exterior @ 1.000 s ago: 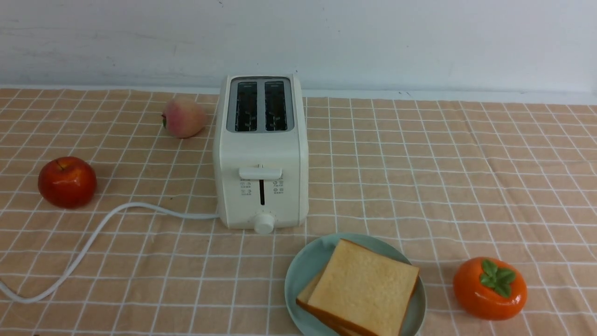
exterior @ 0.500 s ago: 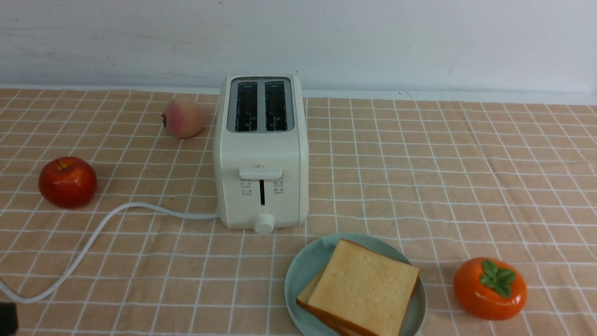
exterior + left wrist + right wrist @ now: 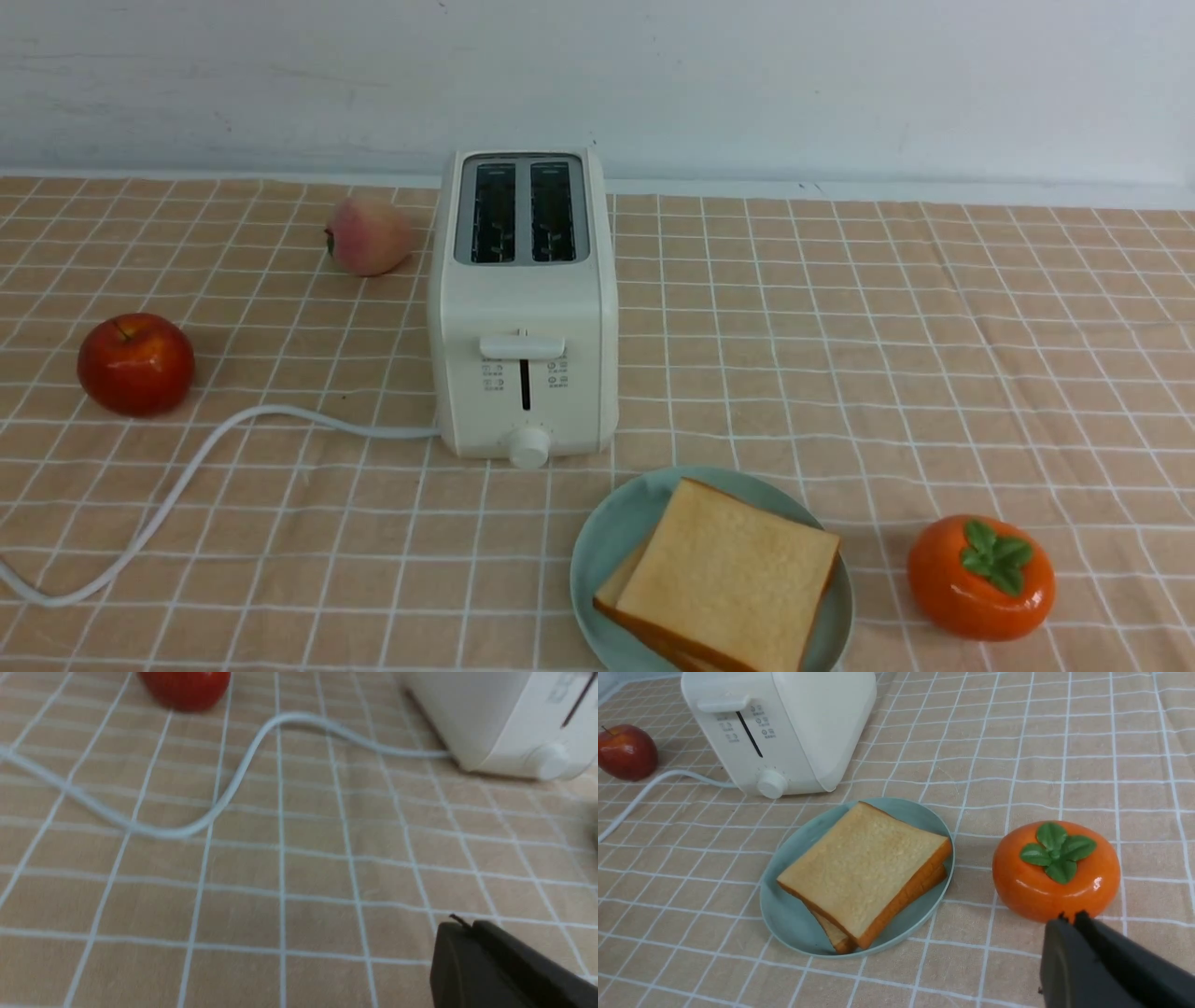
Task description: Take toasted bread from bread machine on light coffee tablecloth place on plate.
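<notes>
The cream-white bread machine stands on the light coffee tablecloth with both grey slots empty. Two slices of toasted bread lie stacked on the teal plate in front of it, also in the right wrist view on the plate. Neither arm shows in the front view. My left gripper is shut and empty, low over bare cloth well in front of the toaster. My right gripper is shut and empty, just before the orange persimmon.
A red apple sits at the left, a peach beside the toaster's back left. The white cord snakes from the toaster to the left front edge. The persimmon is right of the plate. A white wall runs behind.
A dark bit of the left arm showed at the bottom left corner half a second ago and has gone out of the front view. Bread, plate and toaster have not moved.
</notes>
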### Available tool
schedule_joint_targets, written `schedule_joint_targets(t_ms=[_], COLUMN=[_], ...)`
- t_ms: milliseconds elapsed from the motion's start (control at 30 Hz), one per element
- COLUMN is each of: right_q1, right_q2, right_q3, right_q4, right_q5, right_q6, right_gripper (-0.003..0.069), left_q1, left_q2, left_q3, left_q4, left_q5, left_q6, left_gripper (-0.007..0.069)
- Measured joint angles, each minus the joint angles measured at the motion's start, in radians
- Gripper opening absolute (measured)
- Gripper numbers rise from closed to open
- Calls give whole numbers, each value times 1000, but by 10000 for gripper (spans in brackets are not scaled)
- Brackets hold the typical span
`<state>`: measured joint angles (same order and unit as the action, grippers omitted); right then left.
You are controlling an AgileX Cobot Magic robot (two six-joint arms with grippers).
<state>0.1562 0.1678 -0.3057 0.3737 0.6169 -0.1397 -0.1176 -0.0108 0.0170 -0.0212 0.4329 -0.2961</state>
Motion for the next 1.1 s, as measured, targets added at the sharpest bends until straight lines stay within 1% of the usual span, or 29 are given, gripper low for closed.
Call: schedule_joint_targets(t_ms=[133,367,433,633,1100], right_q1=[0,0,0,0,0], right_q2=[0,0,0,0,0], right_q3=[0,0,0,0,0], right_q4=[0,0,0,0,0], right_q5=[2,2,2,2,3], right_q6=[0,0,0,0,0], right_gripper=[17,25,26,29,33], left_q1=[35,35,33,-31,-32], left_q2=[0,0,0,0,0], left_q3=[11,11,11,11,11], left_q4=[5,8,8,9,9], left_q5=[-22,-27,-27,-28,-29], left_q6=[-29,-34,-34,-36,-36], left_gripper=[3,11,11,15,21])
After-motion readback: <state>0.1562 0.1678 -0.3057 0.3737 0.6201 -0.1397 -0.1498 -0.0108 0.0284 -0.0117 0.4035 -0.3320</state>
